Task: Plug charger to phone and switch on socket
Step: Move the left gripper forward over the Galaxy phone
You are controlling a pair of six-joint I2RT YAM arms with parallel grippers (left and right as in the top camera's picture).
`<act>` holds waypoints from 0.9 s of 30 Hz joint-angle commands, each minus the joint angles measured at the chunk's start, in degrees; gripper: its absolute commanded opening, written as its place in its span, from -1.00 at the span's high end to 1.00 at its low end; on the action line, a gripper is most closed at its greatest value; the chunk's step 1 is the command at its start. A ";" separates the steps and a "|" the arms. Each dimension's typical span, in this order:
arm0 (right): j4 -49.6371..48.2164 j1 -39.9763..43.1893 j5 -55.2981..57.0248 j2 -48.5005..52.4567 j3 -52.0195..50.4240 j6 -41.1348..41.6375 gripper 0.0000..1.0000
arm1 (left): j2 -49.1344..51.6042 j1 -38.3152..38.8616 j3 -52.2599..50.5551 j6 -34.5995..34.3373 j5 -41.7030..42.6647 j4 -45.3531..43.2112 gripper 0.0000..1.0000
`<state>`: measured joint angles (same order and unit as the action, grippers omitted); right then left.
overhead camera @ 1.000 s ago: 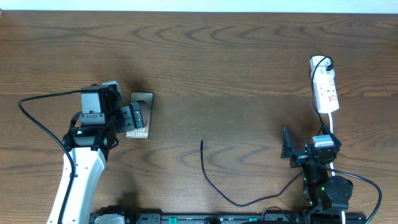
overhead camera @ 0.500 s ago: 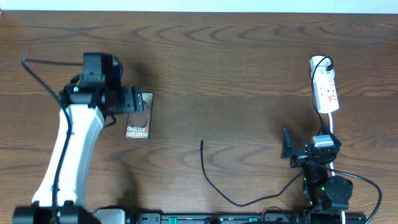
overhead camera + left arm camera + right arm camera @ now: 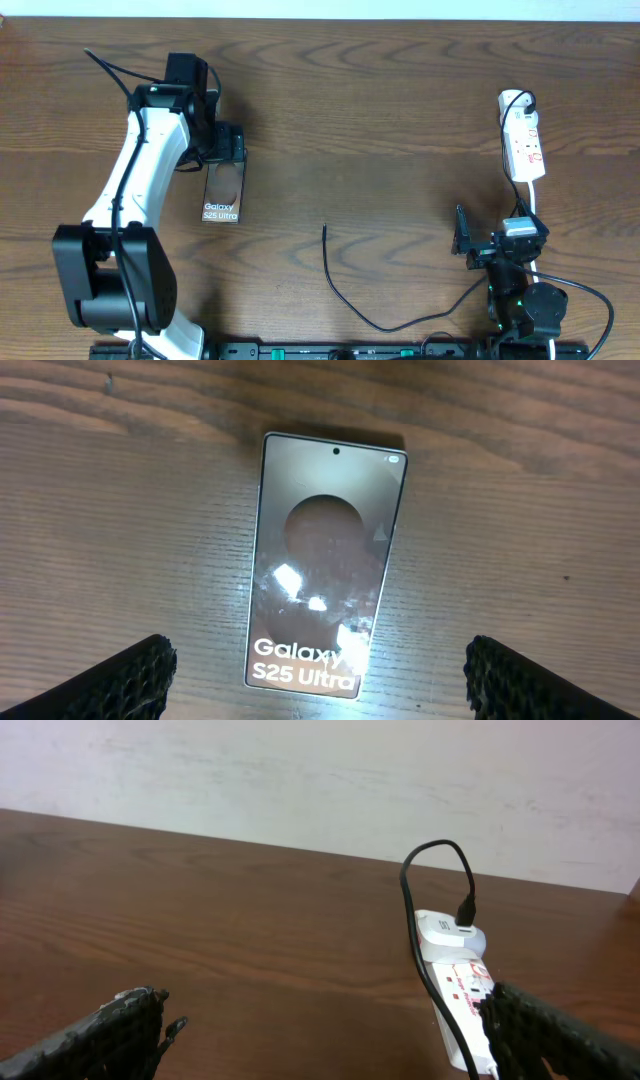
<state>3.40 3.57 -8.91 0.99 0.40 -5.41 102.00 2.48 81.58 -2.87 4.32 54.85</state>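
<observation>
The phone [image 3: 223, 196] lies flat on the wooden table at the left, with its "Galaxy S25 Ultra" lettering at the near end. It fills the middle of the left wrist view [image 3: 325, 560]. My left gripper [image 3: 224, 148] hovers over the phone's far end, open and empty [image 3: 318, 678]. The charger cable's free tip [image 3: 324, 230] lies on the table centre, and the cable curves to the front edge. The white socket [image 3: 522, 140] lies at the far right with a black plug in its far end [image 3: 462, 982]. My right gripper [image 3: 492, 234] is open and empty, just in front of the socket [image 3: 335, 1025].
The socket's white cord [image 3: 530, 198] runs from the socket toward the right arm base. A pale wall [image 3: 320, 780] stands behind the table's far edge. Bare wood lies between the phone and the cable tip.
My left arm has swung from the phone's left side up to its far end, and the lettering now shows in full. The right arm, cable and socket have not moved.
</observation>
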 commanded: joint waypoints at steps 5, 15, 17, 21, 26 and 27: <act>0.26 -0.24 0.42 -0.35 -0.09 0.66 -0.99 | 5.22 0.09 1.42 1.38 -0.31 -0.07 -0.86; 0.26 -0.24 0.39 -0.35 -0.09 0.63 -0.98 | 5.44 0.09 -0.07 1.38 -0.76 -2.69 -0.86; 0.26 -0.26 0.42 -0.35 -0.09 0.63 -0.98 | 5.49 0.09 -0.79 1.38 -0.81 -2.67 -0.86; 0.26 -0.26 0.42 -0.35 -0.09 0.63 -0.99 | 5.49 0.09 -1.29 1.38 -0.96 -2.64 -0.86; 0.26 -0.24 0.39 -0.35 -0.09 0.63 -0.99 | 5.49 0.09 -2.45 1.40 -0.98 -2.71 -0.86; 0.26 -0.24 0.42 -0.35 -0.09 0.63 -0.99 | 5.51 0.09 -2.75 1.40 -0.98 -2.86 -0.86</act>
<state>3.38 3.57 -8.91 0.99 0.40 -5.39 107.28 2.48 80.38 -2.52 4.10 52.03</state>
